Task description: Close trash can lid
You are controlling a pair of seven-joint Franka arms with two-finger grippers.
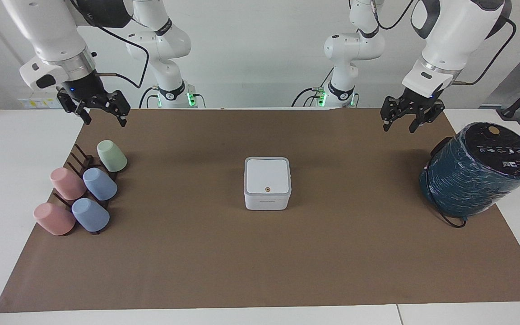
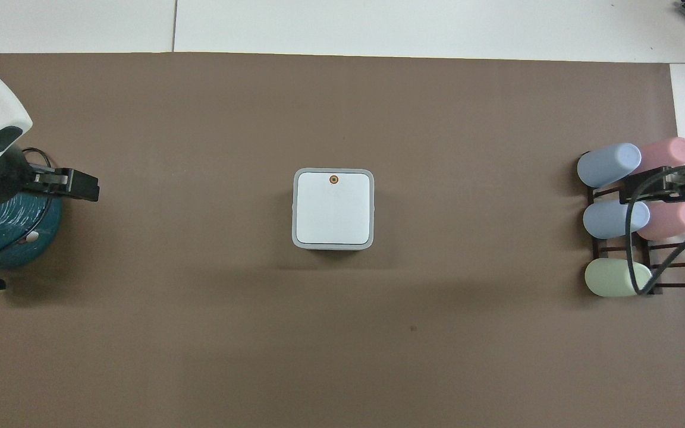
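A: From the facing camera, what was hard to make out?

B: The faint grey text on the front of the trash can (image 1: 267,184) was unreadable. The box was white plastic, square with rounded corners, on the brown paper mat (image 1: 260,262) at the middle of the table. The lid (image 1: 267,175) lay flat and closed on it, its orange dot at the edge away from the robots.

A: And the grippers?

B: The left gripper (image 1: 407,120) hung over the mat's edge nearest the robots, toward the left arm's end from the trash can, fingers spread and empty. The right gripper (image 1: 102,111) hung toward the right arm's end, also spread and holding nothing, above the mat's corner by the cup rack (image 1: 81,189).

A: And from overhead?

B: The left arm was cut off by the frame; its gripper (image 2: 84,185) showed beside the dark teal wrapped cylinder (image 2: 3,232), itself partly hidden. The right gripper (image 2: 669,185) was mostly out of frame over the pastel cups. The trash can (image 2: 333,208) sat between them, well apart from both.
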